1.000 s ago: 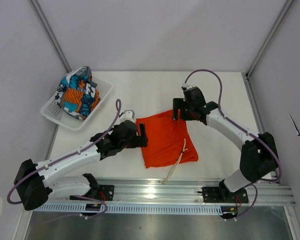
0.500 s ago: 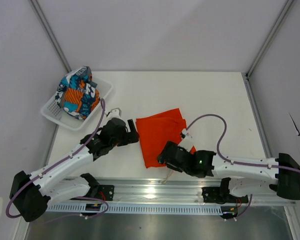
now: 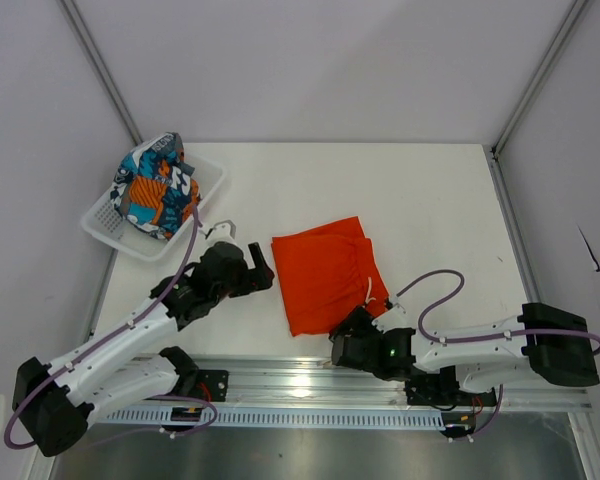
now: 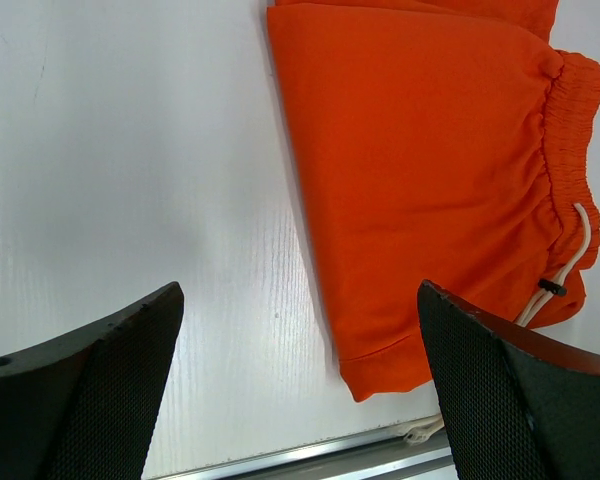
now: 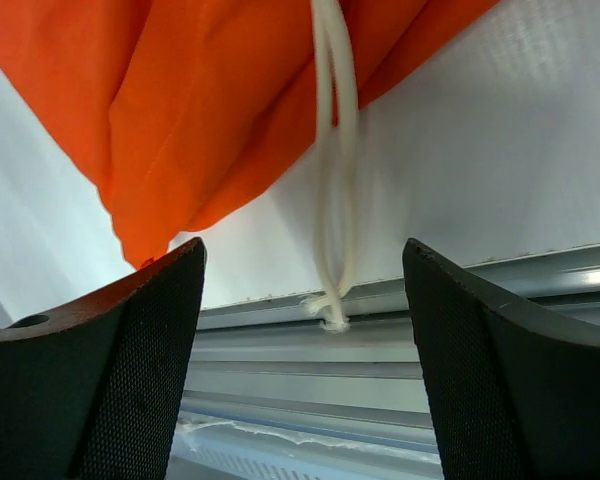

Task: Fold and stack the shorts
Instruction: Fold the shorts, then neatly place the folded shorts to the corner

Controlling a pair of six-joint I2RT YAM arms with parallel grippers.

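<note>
White table: the orange shorts lie flat near its front edge, folded into a rough rectangle with the waistband to the right, so the first fold looks done and perhaps one more remains. The white mesh basket at far left holds the patterned shorts in a crumpled heap, not yet taken out, folded or stacked. The left gripper hangs just left of the orange pair, jaws spread and empty; the right gripper sits low at the near corner, jaws wide, with the white drawstring dangling between them, unpinched.
</note>
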